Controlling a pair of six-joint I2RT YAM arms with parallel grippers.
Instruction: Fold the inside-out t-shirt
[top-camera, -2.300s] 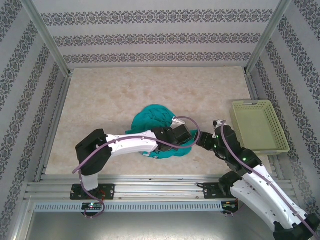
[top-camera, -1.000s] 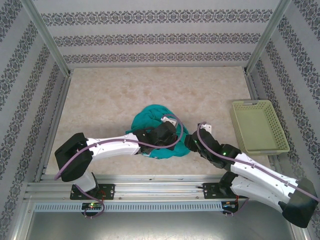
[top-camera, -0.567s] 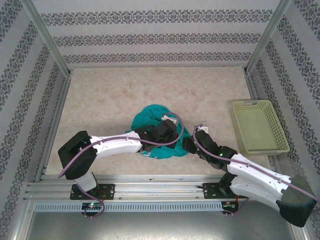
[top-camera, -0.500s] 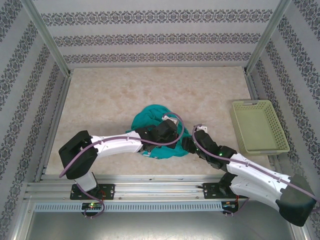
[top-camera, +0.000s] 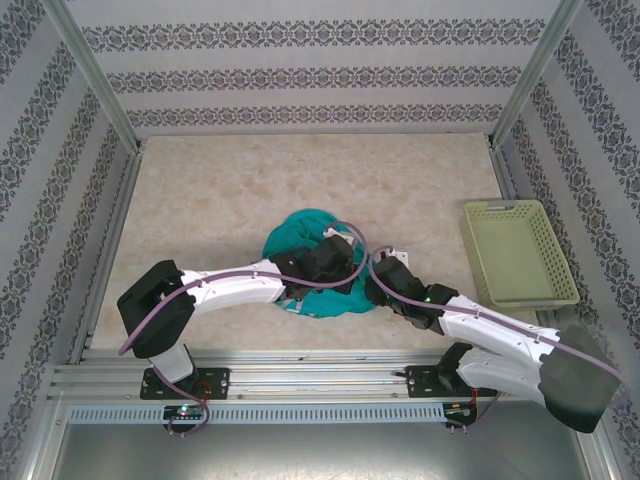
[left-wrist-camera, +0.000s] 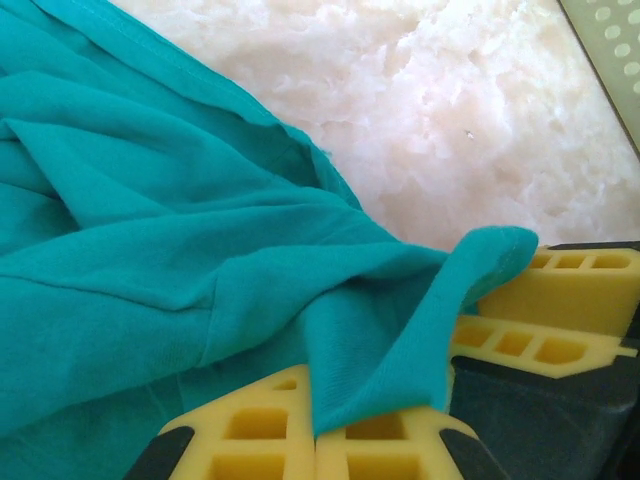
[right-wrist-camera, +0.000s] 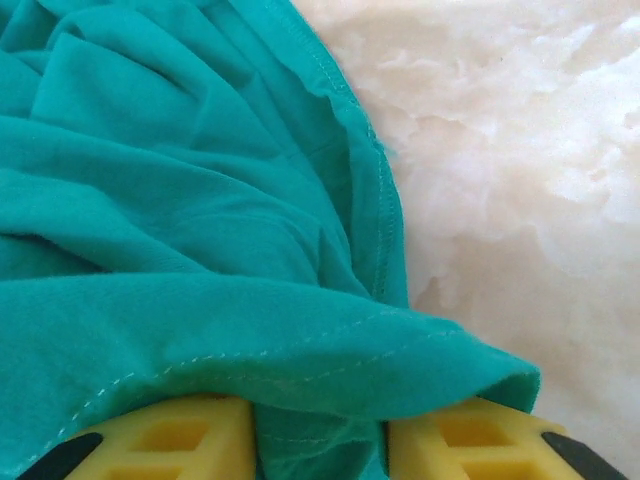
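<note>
- Your left gripper (left-wrist-camera: 316, 428) has its gridded yellow pads (left-wrist-camera: 260, 425) pressed together, pinching a fold of the t-shirt (left-wrist-camera: 150, 250).
- Your right gripper (right-wrist-camera: 318, 440) has its pads apart. A stitched hem drapes over them and cloth bunches between, so you cannot tell whether they clamp it.
- The t-shirt is soft teal knit, crumpled in a rounded heap on the mottled cream table (top-camera: 230, 190).
- A pale perforated basket (top-camera: 515, 250) sits well apart, to your right.

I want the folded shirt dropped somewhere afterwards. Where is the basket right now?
In the top view, the pale yellow-green basket sits at the right edge of the table, right of the bunched teal t-shirt and apart from it.
</note>
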